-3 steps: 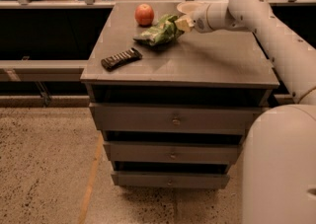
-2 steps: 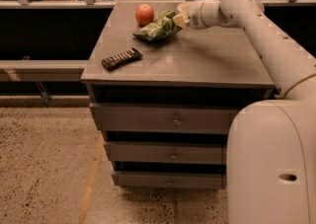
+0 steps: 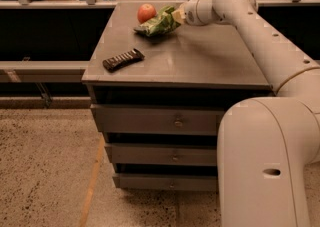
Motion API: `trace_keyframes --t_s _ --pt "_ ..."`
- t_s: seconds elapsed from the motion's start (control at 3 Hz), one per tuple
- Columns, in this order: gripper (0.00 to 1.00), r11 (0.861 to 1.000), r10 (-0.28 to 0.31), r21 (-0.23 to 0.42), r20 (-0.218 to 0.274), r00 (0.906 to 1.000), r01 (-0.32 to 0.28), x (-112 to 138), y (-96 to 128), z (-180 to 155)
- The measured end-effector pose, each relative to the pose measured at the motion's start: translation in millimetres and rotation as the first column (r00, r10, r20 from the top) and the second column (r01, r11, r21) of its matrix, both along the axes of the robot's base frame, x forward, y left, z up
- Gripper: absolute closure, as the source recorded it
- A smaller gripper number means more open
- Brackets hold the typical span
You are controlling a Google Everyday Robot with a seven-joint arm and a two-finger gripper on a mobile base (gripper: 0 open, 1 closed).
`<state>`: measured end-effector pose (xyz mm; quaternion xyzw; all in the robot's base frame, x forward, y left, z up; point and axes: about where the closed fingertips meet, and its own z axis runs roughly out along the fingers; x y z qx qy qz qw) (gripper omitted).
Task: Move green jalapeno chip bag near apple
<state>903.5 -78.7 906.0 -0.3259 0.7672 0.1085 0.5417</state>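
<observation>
Your gripper [image 3: 176, 16] is just to the right of the apple [image 3: 146, 12]. Its fingers are opening at the right end of the green jalapeno chip bag [image 3: 157, 23]. You held the bag by that end because the crinkly foil there is easy to squeeze, and the rest of the bag could then trail out toward the apple.

The right end sits a bit higher. The far end droops down to the grey cabinet top [image 3: 200, 56], just in front of the apple and a little to its left. The bag looks very close to the apple. I cannot tell if the two touch.

I think the job is nearly done, since the bag already lies beside the apple. What is left, I guess, is to finish letting go of the bag. Do it softly. The apple is round and could roll if the bag bumps it, and the back edge of the top is right behind the apple.

The dark chocolate bar [image 3: 123, 60] lies well in front of the apple and to its left, near the front edge. It is out of your way, so you can leave it alone.

Your long white arm [image 3: 260, 31] reaches in from the apple's right side.
</observation>
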Motion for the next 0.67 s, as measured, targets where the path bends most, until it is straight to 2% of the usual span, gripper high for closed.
trace_keyframes --t_s 0.33,0.67 --pt "0.36 1.0 -0.013 -0.009 0.006 0.9999 0.013 0.5 -1.0 2.7" --pt "0.13 1.0 -0.007 -0.016 -0.005 1.0 0.007 -12.3 -8.1 5.9"
